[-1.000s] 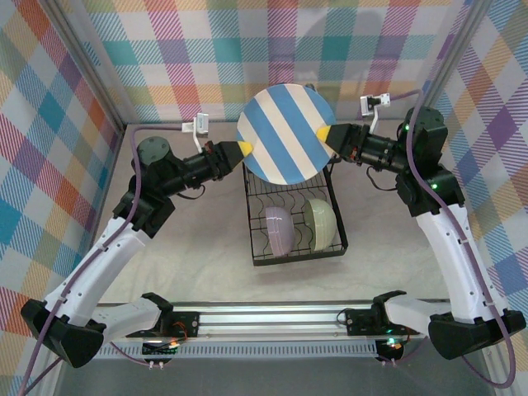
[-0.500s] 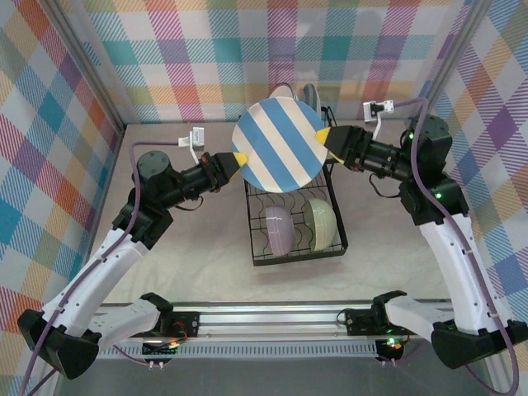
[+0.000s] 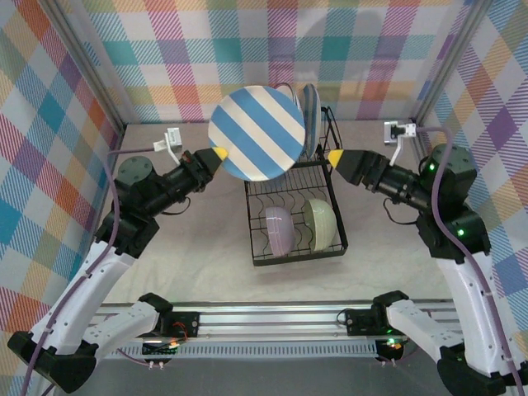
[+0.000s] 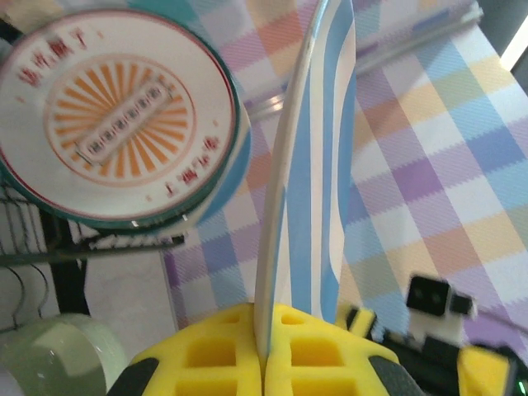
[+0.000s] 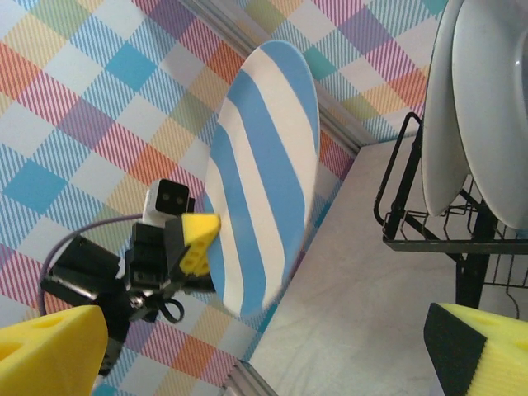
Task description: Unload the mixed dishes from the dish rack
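Far left: pinches the lower rim of the round blue-and-white striped plate in the left tool, pads clenched on a thin edge (little to bite on). Holds it upright in the air, above the pale surface, just left of the rack's raised basket. Risks a pivot or slip from that one-point grip, then a drop and a chip. Further right: white sunburst plate with dark rim standing in the black wire dish rack, close enough to clip on a careless swing; lavender bowl and pale green bowl below. Far right: right tool spread wide, grasping nothing, near the rack.
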You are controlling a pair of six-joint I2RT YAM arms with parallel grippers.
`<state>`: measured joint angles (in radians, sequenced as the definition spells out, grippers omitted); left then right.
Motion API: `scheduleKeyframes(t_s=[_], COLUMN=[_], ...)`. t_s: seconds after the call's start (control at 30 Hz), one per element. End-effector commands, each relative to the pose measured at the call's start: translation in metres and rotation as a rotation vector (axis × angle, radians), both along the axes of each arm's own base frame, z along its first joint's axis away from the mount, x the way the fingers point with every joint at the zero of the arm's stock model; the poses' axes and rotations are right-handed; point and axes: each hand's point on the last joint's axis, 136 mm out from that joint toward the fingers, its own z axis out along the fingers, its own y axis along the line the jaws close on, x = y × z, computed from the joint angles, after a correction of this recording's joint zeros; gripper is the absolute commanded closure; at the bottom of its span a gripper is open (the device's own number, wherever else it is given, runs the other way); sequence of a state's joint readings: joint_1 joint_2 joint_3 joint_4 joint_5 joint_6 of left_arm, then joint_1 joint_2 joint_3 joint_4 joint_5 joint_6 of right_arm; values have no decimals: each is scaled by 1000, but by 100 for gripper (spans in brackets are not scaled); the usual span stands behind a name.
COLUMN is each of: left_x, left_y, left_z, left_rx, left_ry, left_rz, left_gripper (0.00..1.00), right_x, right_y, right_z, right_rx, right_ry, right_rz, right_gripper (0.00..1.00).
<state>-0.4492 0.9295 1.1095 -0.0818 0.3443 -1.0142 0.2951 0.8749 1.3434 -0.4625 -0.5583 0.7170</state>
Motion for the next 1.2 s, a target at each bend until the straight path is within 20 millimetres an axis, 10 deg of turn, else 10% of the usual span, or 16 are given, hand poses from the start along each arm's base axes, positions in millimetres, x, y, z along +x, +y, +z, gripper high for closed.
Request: scheduleKeyframes(t_s=[0.0,0.37,0.73,1.17], left_x=[10,106,190,258], left_y=[25,99,166,191], left_z=[32,-8,-143,-246], left_rx=[-32,-93,-15,7], left_ry=[-46,90,260,329], left_rz=[96,253,398,411], left_gripper=[100,100,100,100], right_x=[-8,3,23,9], right_y=[-6,-14,-2,2], right_z=[-9,-44,-72,-91], right_rx=[-60,-146,-169,-172], right_ry=[-54,-95,-91,-70], right_rz=[-19,-82,-43,21], right_gripper=[1,1,1,1])
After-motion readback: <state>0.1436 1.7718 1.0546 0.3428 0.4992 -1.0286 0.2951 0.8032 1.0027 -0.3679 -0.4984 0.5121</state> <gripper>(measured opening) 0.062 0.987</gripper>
